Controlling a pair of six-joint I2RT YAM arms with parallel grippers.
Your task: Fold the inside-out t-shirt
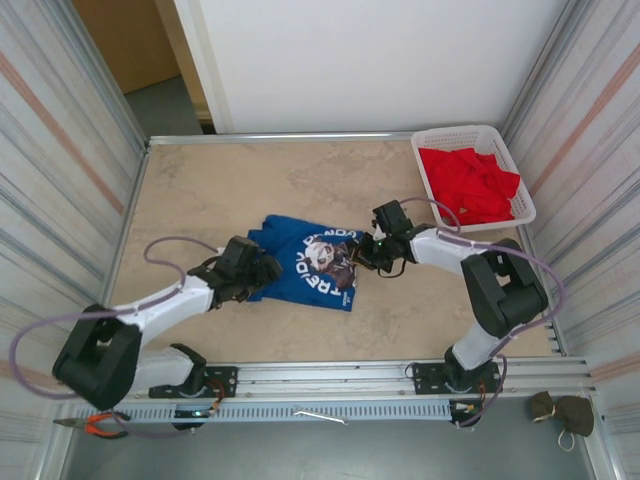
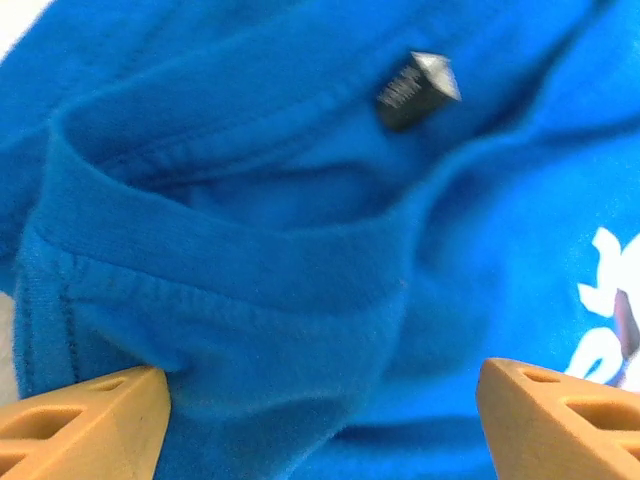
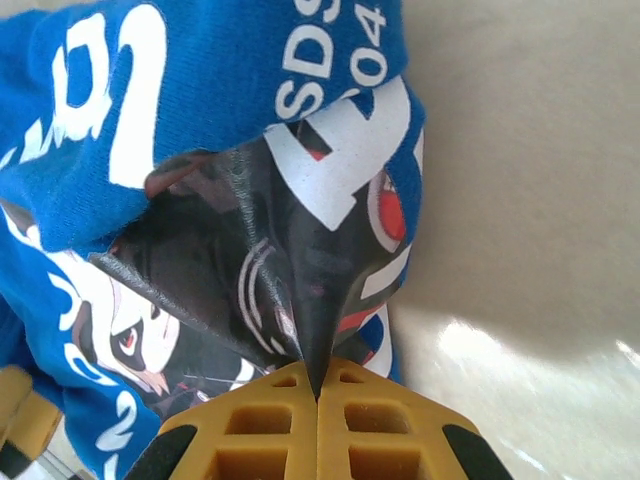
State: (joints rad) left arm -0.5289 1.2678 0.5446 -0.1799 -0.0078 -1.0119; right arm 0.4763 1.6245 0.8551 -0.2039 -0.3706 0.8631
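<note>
Lying rumpled on the beige stone-look table [image 1: 200,180], the royal-blue cotton t-shirt [image 1: 300,265] is being gripped for spreading. At its 3 o'clock edge the right gripper [image 3: 318,385] is clamped on the print; at 9 o'clock the left gripper [image 2: 320,400] straddles the collar [image 2: 200,270], jaws apart, and probably must close next.

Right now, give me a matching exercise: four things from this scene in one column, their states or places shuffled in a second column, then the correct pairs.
Column one
1. left fingers
2. right fingers
3. red garment
4. pliers

Column two
A. lying in the white basket
B. shut on a fold of the t-shirt print
C. at the near left corner
D. apart, at the t-shirt collar

Pairs: 1-D, 2-B, 3-A, 4-C
</note>
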